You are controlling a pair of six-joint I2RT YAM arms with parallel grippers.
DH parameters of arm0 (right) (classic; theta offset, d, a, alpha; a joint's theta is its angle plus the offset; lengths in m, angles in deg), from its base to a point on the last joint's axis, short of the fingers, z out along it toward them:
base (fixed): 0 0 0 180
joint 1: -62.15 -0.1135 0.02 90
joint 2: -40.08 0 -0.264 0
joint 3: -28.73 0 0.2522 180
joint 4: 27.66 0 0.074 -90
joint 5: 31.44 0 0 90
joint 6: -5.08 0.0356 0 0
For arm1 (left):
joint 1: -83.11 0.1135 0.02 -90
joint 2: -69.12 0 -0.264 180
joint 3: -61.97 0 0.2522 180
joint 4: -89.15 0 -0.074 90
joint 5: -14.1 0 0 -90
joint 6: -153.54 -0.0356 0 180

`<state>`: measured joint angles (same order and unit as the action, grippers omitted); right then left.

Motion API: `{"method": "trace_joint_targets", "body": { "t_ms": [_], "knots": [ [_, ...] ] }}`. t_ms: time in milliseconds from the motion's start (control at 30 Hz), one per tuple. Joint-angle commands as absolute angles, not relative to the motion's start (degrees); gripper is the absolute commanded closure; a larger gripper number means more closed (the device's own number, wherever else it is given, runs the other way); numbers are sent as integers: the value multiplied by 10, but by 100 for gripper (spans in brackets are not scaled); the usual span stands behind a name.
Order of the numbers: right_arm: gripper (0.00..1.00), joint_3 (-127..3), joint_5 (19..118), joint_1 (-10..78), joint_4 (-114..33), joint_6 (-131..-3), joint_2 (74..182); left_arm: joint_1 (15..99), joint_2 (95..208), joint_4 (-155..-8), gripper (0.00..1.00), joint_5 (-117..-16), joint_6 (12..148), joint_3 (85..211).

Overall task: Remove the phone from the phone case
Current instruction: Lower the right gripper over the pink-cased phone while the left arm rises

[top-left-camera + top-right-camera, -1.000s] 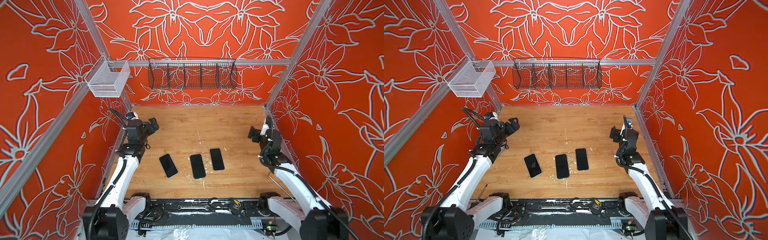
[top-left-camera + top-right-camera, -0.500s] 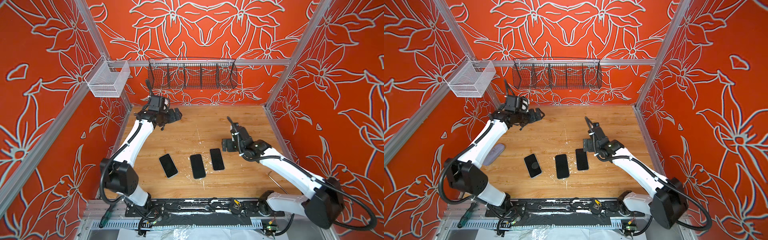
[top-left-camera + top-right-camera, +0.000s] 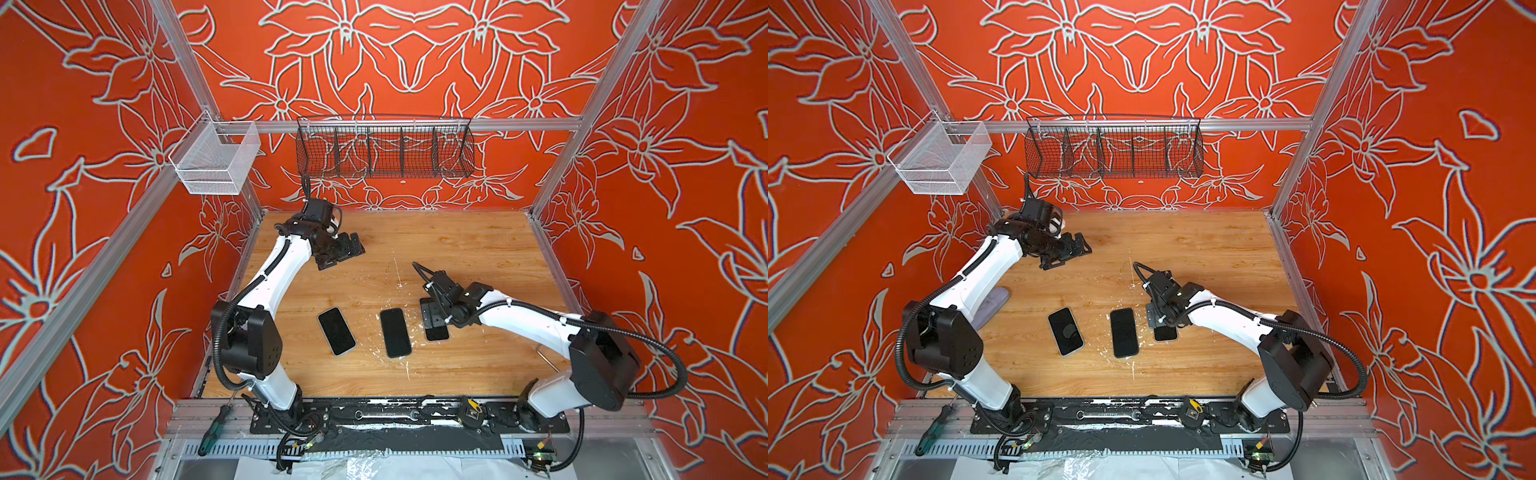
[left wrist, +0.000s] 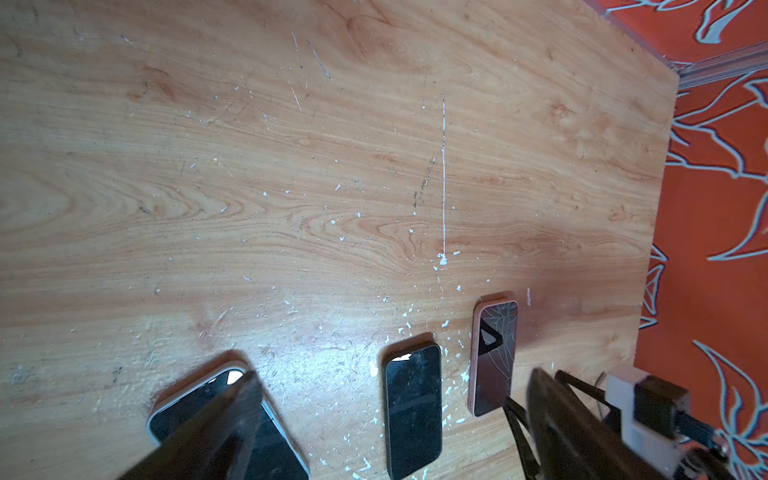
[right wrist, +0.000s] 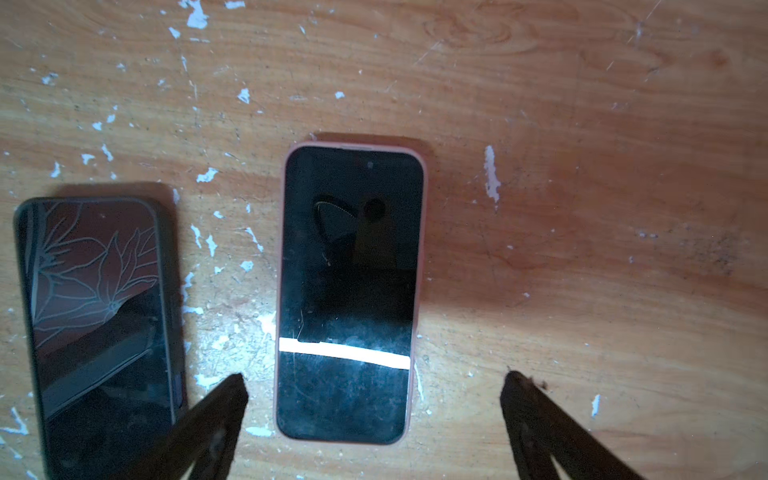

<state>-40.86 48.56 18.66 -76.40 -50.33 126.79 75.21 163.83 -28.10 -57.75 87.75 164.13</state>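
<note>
Right pincer [image 5: 374, 378] and left pincer [image 3: 345, 249]: both wide open, holding nothing.
Under right pincer, between its fingertips, untouched: phone [image 5: 349, 291] in pink case [image 5: 282, 249], flat on bench [image 5: 582, 166]; left pincer well apart from it.

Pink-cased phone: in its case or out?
In: the pink case rim surrounds the phone on every side as it lies flat, screen up.

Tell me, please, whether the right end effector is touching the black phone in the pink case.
Apart. The right wrist view shows the open right end effector straddling the pink-cased black phone, with bare wood visible between each finger and it.
</note>
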Motion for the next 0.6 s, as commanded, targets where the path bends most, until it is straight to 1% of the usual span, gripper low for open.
{"method": "trace_joint_targets", "body": {
  "t_ms": [0,167,333,567],
  "knots": [
    [2,-399,508,178,-752,-468,1283,762,1614,-271,3,-564,870,1633],
    [3,-389,516,171,-727,-455,1300,766,1607,-276,3,-563,870,1622],
    [4,-400,503,168,-735,-462,1324,768,1612,-276,3,-556,870,1620],
    [6,-385,504,169,-725,-459,1341,775,1607,-279,3,-556,871,1616]
  ]
}}
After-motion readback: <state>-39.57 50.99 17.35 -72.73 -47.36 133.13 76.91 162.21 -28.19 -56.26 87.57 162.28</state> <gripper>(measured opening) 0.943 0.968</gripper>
